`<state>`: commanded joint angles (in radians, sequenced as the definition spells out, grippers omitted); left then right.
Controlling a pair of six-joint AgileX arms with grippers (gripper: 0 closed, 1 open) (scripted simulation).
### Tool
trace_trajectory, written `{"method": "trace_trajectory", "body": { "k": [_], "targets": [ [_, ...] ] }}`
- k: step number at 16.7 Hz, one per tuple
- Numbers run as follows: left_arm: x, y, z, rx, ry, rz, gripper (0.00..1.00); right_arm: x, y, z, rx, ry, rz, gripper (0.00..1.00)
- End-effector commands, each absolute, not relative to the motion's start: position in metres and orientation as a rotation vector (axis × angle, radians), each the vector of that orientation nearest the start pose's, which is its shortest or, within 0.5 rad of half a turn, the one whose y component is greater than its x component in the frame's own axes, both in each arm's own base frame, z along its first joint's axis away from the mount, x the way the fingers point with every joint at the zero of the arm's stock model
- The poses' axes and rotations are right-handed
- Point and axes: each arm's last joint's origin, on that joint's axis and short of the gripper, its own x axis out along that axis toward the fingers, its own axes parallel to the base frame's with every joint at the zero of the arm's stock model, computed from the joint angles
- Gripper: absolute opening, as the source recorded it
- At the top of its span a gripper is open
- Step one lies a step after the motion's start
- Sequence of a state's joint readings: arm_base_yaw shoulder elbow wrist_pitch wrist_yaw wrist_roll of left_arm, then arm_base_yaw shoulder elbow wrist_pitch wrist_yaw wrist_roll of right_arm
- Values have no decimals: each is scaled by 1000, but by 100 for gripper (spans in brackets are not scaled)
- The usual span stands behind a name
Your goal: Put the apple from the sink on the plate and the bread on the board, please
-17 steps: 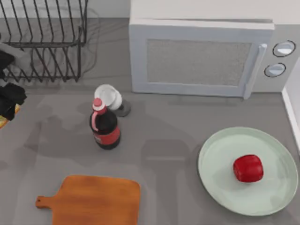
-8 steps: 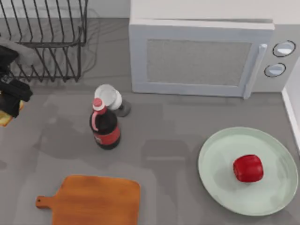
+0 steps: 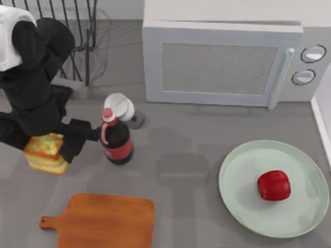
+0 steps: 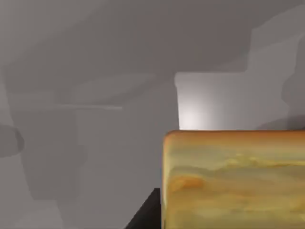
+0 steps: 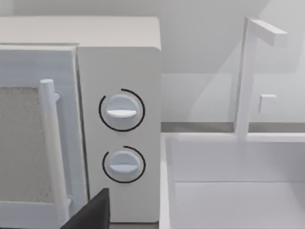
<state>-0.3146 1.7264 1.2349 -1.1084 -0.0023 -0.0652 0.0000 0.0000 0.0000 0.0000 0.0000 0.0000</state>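
The bread, a golden-topped chunk, hangs above the table's left side with my left gripper shut on it, just left of the cola bottle. In the left wrist view the bread sits close up over grey table. The orange-brown board lies at the front left, below and to the right of the bread. The red apple rests on the pale green plate at the right. My right arm is parked off to the right, facing the white sink.
A white microwave stands at the back, its knobs near the sink's tap. A black dish rack sits at the back left. A white cup stands behind the bottle.
My left arm has swung in from the left edge toward the right, carrying the bread, and now stands beside the bottle. Apple, plate and board have not moved.
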Motion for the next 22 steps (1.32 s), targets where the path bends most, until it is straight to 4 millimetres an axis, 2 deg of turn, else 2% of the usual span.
{"method": "trace_trajectory", "body": {
  "k": [4, 7, 9, 15, 22],
  "targets": [
    [246, -133, 189, 89, 1594, -62, 0, 106, -1, 160, 0, 0, 0, 100],
    [217, -149, 185, 39, 1575, -20, 0, 106, -1, 160, 0, 0, 0, 100],
    [205, -154, 184, 22, 1563, -13, 0, 106, -1, 160, 0, 0, 0, 100],
    [203, -155, 183, 18, 1563, -9, 0, 106, -1, 160, 0, 0, 0, 100],
    [203, -155, 161, 18, 1561, -9, 0, 106, -1, 160, 0, 0, 0, 100]
  ]
}}
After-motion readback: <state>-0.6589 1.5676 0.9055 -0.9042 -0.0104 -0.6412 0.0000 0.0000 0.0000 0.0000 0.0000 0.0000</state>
